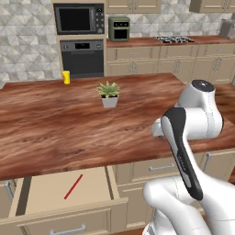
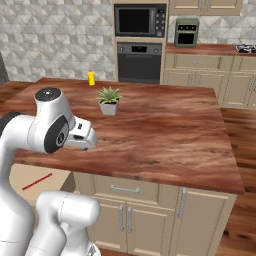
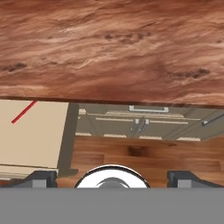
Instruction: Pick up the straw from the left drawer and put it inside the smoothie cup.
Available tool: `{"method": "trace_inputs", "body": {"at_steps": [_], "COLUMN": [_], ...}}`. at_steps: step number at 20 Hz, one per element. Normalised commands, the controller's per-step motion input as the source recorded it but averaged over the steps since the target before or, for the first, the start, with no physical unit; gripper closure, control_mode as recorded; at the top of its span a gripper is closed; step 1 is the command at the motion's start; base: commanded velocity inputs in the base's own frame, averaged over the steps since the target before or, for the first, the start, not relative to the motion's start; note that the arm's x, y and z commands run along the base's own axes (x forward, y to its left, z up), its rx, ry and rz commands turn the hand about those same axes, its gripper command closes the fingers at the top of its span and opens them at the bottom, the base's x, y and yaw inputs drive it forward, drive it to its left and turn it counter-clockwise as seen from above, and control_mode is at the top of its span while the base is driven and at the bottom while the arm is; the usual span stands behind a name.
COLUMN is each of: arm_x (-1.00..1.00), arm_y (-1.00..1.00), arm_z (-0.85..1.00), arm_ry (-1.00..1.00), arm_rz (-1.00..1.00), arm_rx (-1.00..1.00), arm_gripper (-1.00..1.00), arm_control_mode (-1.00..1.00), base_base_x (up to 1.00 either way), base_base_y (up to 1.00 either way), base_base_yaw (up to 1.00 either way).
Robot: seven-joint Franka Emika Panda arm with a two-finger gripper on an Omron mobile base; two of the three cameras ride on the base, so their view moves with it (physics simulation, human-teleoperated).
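The left drawer [image 1: 69,212] stands pulled open under the island's front edge, and the red straw [image 1: 73,186] lies slanted on its tan floor. In the right base view the straw [image 2: 36,182] shows in the drawer [image 2: 55,176] behind my arm. The hand view looks down past the counter edge, with the straw [image 3: 24,112] in the drawer [image 3: 35,140] at the left. My gripper [image 3: 112,178] is open, its fingertips [image 3: 41,178] wide apart and nothing between them, hovering above and to the right of the drawer. The yellow smoothie cup [image 1: 66,77] [image 2: 91,78] stands at the island's far edge.
A potted plant [image 1: 109,94] [image 2: 108,101] stands mid-island on the wooden countertop [image 1: 69,124]. Closed cabinets with silver handles [image 3: 148,109] sit to the right of the drawer. A wall oven [image 1: 81,57], a microwave and a back counter lie beyond.
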Motion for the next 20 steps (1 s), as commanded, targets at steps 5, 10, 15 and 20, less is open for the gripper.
{"method": "trace_inputs", "body": {"at_steps": [5,10,15,20], "arm_x": [0.0,0.0,0.0,0.0], "arm_y": [0.0,0.0,0.0,0.0], "arm_z": [0.0,0.0,0.0,0.0], "arm_ry": [0.0,0.0,0.0,0.0], "arm_rz": [0.0,0.0,0.0,0.0], "arm_rx": [0.0,0.0,0.0,0.0], "arm_gripper": [-1.0,-1.0,-1.0,-1.0], "arm_control_mode": [1.0,1.0,1.0,1.0], "base_base_x": [-0.57,-0.61,-0.42,-0.08], "base_base_y": [0.0,0.0,0.0,0.32], "base_base_yaw": [0.0,0.0,0.0,0.0]}}
